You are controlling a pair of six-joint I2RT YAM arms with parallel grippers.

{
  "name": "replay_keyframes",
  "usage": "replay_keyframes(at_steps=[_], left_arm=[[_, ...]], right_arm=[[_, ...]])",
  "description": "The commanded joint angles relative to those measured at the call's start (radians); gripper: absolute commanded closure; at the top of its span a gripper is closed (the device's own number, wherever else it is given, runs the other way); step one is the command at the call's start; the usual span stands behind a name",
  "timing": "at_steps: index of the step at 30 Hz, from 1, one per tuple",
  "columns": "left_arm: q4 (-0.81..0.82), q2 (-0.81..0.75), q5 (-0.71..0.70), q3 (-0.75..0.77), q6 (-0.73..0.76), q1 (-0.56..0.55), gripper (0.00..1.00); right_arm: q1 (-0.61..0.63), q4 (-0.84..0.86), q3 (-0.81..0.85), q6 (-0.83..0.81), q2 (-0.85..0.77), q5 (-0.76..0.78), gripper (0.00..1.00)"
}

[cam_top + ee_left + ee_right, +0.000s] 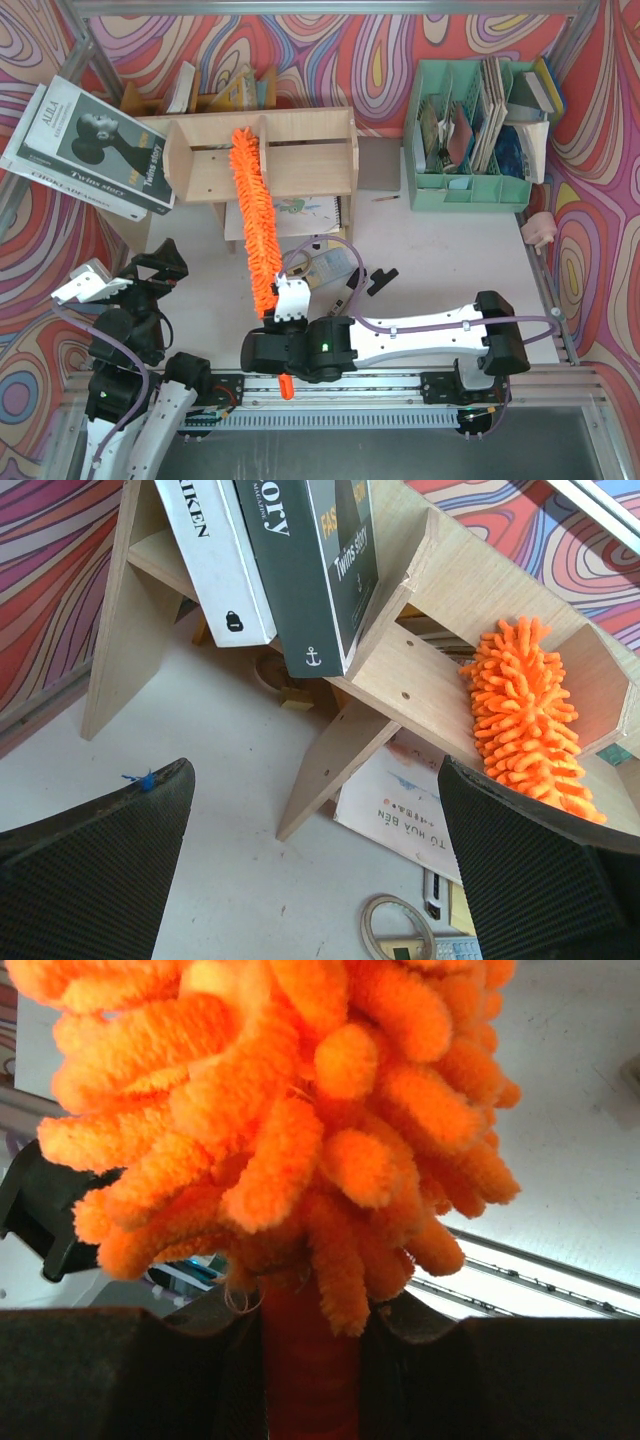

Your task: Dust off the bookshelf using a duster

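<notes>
The plywood bookshelf (pixel 300 125) stands at the back centre and also shows in the left wrist view (pixel 420 670). The orange fluffy duster (pixel 255 215) runs from the shelf's central divider down toward me, with its head lying in a compartment (pixel 525 715). My right gripper (pixel 284 312) is shut on the duster's orange handle just below the fluff (pixel 310 1370), and the handle end (pixel 285 385) sticks out behind it. My left gripper (pixel 135 280) is open and empty (pixel 315 880), high over the table in front of the shelf's left leg.
Books (pixel 95 145) lean on the shelf's left end (pixel 310 560). A mint-green organiser (pixel 470 130) with books stands at the back right. A notebook (pixel 305 210) lies under the shelf, with a tape roll (pixel 400 930) near it. Purple cables loop over the table's middle.
</notes>
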Motion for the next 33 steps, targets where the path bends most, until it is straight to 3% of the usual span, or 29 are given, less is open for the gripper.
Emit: replay_keyframes(at_steps=[1,7,12,18,28,33], left_arm=[[-0.002,0.008,0.005,0.016,-0.008,0.004,0.02],[-0.003,0.005,0.003,0.015,-0.007,0.004,0.01],[-0.001,0.004,0.004,0.015,-0.006,0.004,0.01],[-0.001,0.004,0.003,0.015,-0.006,0.005,0.01],[-0.003,0.005,0.002,0.014,-0.004,0.004,0.02],[-0.008,0.002,-0.009,0.015,-0.003,0.004,0.01]], right_arm=[[-0.002,-0.030,-0.014,0.097,-0.068,0.069,1.00],[0.005,0.031,0.006,0.014,-0.055,0.056,1.00],[0.038,0.158,0.022,-0.171,-0.058,0.075,1.00],[0.061,0.144,0.033,-0.213,-0.102,0.134,1.00],[0.078,0.057,-0.075,-0.085,-0.231,0.179,1.00],[0.078,-0.086,-0.089,0.031,-0.271,0.219,1.00]])
